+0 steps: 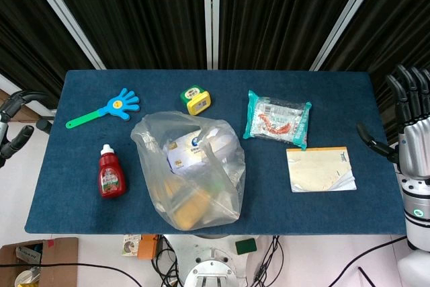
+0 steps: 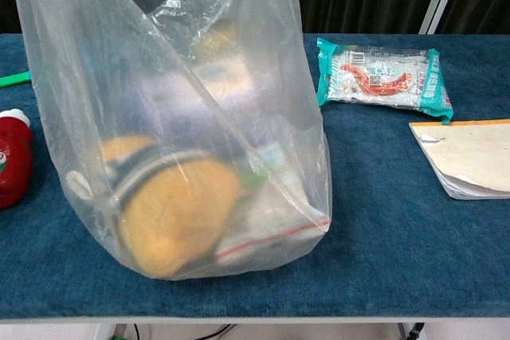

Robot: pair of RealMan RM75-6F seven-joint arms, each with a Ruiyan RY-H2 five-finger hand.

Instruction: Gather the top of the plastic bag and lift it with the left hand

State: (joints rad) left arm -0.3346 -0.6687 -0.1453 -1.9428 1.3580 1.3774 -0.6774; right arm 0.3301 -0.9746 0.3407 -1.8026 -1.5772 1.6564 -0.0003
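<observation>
Overhead, the bag [image 1: 190, 170] stands mid-table on the blue cloth [image 1: 336, 85], nearer the front edge, its loose mouth toward the back. The left hand [image 1: 13, 129] sits off the table's left end, well apart from the bag; only a dark part shows, so I cannot tell its finger state. The right hand [image 1: 408, 126] is upright off the right end, fingers apart, holding nothing. The ketchup bottle [image 1: 111, 174] lies between left hand and bag; room above it looks open.

From the chest, the bag [image 2: 183, 141] fills the left half, upright, its top out of frame. Neither hand shows.
</observation>
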